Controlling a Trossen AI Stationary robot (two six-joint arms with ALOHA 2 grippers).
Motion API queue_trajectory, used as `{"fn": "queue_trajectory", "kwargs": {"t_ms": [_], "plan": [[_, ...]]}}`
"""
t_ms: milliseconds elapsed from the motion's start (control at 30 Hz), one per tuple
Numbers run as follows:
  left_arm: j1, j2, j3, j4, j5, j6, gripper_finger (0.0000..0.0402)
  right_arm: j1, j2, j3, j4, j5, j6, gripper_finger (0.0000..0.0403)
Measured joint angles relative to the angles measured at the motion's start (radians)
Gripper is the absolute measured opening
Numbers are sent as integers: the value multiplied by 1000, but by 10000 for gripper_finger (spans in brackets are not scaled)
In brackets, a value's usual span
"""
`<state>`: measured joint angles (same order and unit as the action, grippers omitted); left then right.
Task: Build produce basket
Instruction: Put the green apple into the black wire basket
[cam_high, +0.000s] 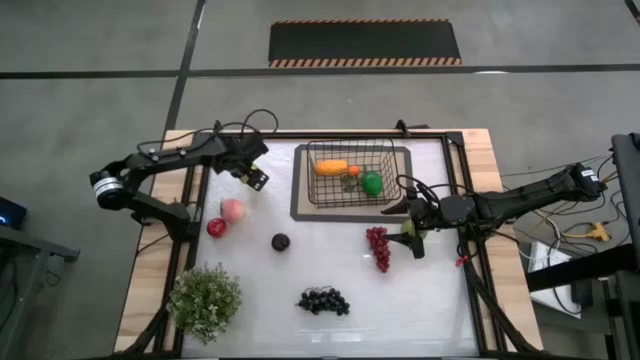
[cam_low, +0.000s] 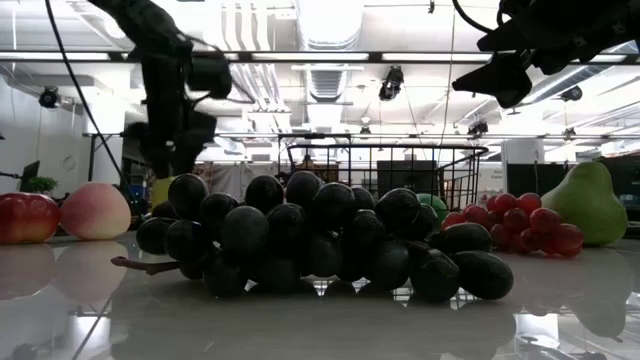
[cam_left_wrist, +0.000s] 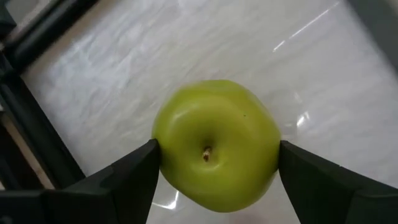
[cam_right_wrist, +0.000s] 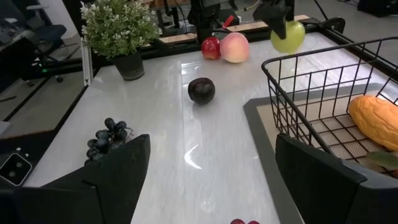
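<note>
**Green apple up in the left tool**

Left tool (cam_left_wrist: 214, 165) grips the green apple (cam_left_wrist: 216, 144) above the table (cam_high: 330, 270), at nine o'clock of the basket (cam_high: 352, 172). Right tool (cam_right_wrist: 208, 186) gapes wide and empty at the basket's four o'clock, red grapes (cam_high: 379, 247) just beside it.

We take the basket (cam_high: 350, 172) as our landmark; it stands on a mat (cam_high: 300, 200) toward the far middle of the surface (cam_high: 300, 270). In the basket lie a mango (cam_high: 332, 167) and, right of it, an apple (cam_high: 372, 183). Left of the basket the left hand (cam_high: 252, 172) grips another apple (cam_left_wrist: 216, 144) off the surface. Further left and nearer us sit a peach (cam_high: 232, 210) and, touching it, a third apple (cam_high: 216, 228). A plum (cam_high: 281, 241) lies in front of the basket's left end. In front of its right end lies a grape bunch (cam_high: 379, 247), with the right hand (cam_high: 412, 240) and a pear (cam_low: 588, 205) just beside it. A second grape bunch (cam_high: 323, 300) lies well in front of the basket, and a potted plant (cam_high: 204, 300) sits far to the front left.
</note>
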<state>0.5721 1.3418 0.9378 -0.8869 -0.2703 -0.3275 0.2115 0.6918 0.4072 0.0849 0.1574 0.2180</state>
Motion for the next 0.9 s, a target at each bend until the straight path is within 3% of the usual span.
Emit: {"fn": "queue_trajectory", "kwargs": {"t_ms": [400,700,900], "plan": [[-227,0,325,-283,35,-9,281,0,-3,0,-52,-11,7,327],[-450,54,519,-287,62,10,281,0,-3,-5,6,-11,-66,327],[-536,160,646,-214,91,144,281,0,-5,-10,64,-36,-132,327]]}}
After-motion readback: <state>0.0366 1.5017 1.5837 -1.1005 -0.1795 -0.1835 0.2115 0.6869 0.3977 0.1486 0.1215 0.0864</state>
